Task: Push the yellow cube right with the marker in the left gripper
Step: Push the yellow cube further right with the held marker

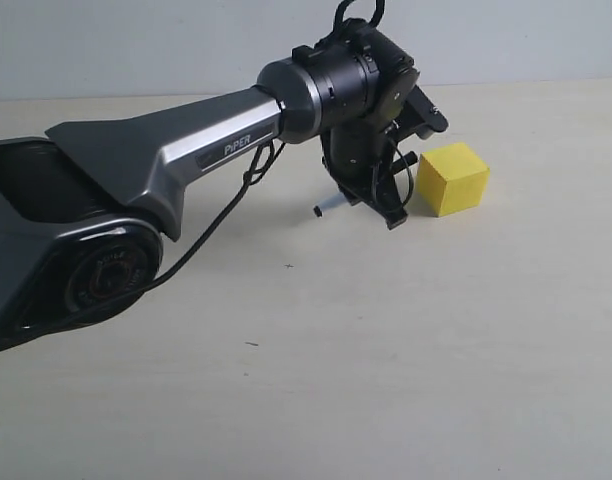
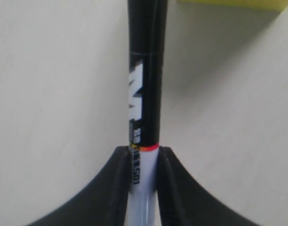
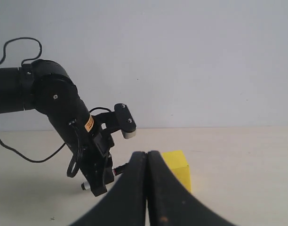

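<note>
Pinching marker [image 2: 144, 94], left gripper [image 1: 386, 200] sits low just beside cube [image 1: 453, 178]. Advice: hold marker level, meet cube's near face centrally, sweep right slowly.

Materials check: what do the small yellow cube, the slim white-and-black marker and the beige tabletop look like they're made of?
small yellow cube: matte, even colour, no glare. Probably foam, painted wood or plastic; the look leaves it open.
slim white-and-black marker: smooth plastic with a printed label and a slight sheen on the white barrel.
beige tabletop: flat and matte with a few small dark marks, likely laminate or painted board.
</note>
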Controlling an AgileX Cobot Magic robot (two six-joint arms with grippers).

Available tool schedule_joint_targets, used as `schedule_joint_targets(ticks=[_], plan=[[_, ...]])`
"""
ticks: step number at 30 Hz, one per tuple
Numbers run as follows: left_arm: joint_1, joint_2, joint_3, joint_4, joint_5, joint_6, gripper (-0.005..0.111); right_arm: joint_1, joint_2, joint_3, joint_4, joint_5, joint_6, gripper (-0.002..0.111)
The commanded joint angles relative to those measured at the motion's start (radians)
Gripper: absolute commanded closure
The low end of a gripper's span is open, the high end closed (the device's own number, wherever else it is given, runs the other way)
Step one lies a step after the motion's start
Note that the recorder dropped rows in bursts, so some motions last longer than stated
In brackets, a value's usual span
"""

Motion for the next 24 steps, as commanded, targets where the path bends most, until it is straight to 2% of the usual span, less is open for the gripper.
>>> schedule_joint_targets(ticks=[1,14,19,24], plan=[[0.021,0.034,-0.007,0.001,0.019,-0.03,0.107,0.001,-0.006,0.004,-0.002,-0.005,-0.003,0.108],[0.018,0.048,-0.009,-0.052,-0.099,-0.041,0.107,0.001,-0.006,0.004,-0.002,-0.005,-0.003,0.108],[0.005,0.05,-0.077,-0.091,-0.119,-0.03,0.107,0.001,-0.006,0.004,-0.002,-0.005,-0.003,0.108],[-0.002,0.05,-0.088,-0.105,-0.143,-0.019,0.107,0.001,-0.006,0.004,-0.002,-0.005,-0.003,0.108]])
